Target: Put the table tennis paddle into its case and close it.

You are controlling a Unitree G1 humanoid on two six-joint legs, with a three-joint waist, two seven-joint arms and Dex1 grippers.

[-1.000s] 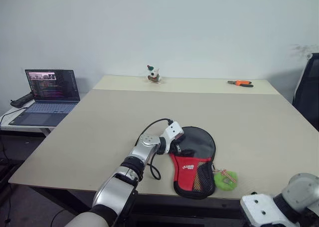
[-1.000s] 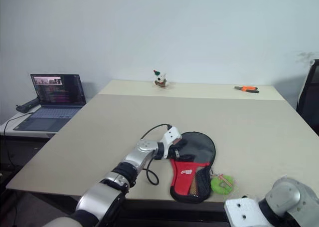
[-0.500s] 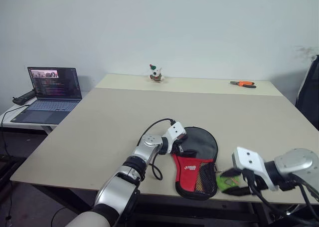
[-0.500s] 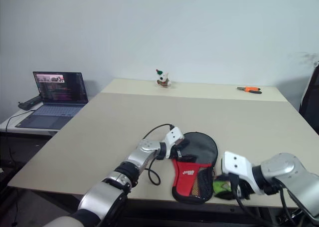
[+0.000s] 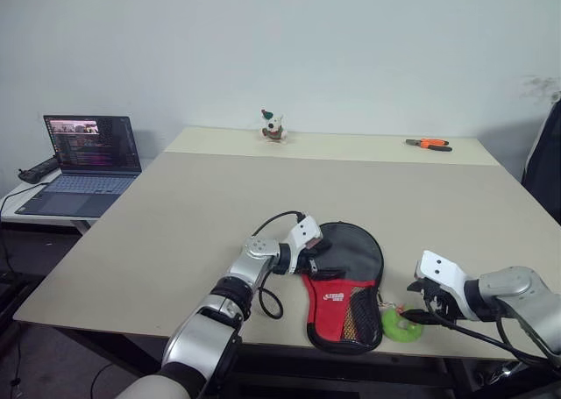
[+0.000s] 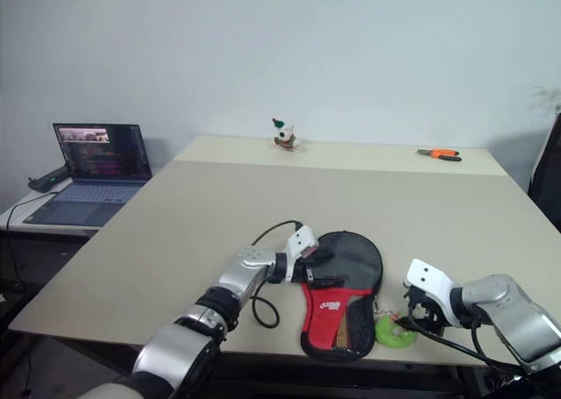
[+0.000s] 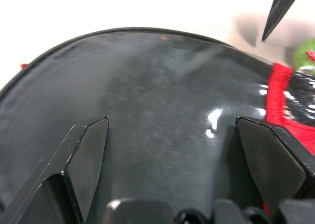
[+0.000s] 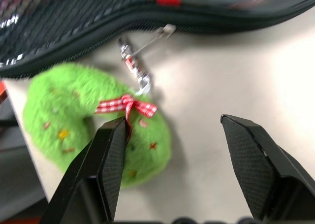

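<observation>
Case (image 5: 344, 285) lies flat at the table's (image 5: 175, 232) near edge, soft glossy fabric, likely light and slippery; left gripper (image 7: 172, 155) wide over its black top, right gripper (image 8: 172, 160) wide, empty by the green charm (image 8: 93, 120); pinch the zipper pull (image 8: 162, 32).

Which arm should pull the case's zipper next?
Right, probably. The right gripper is open beside the green fuzzy charm chained to the zipper pull on the case. The left gripper, open, sits over the case's black upper part.
</observation>
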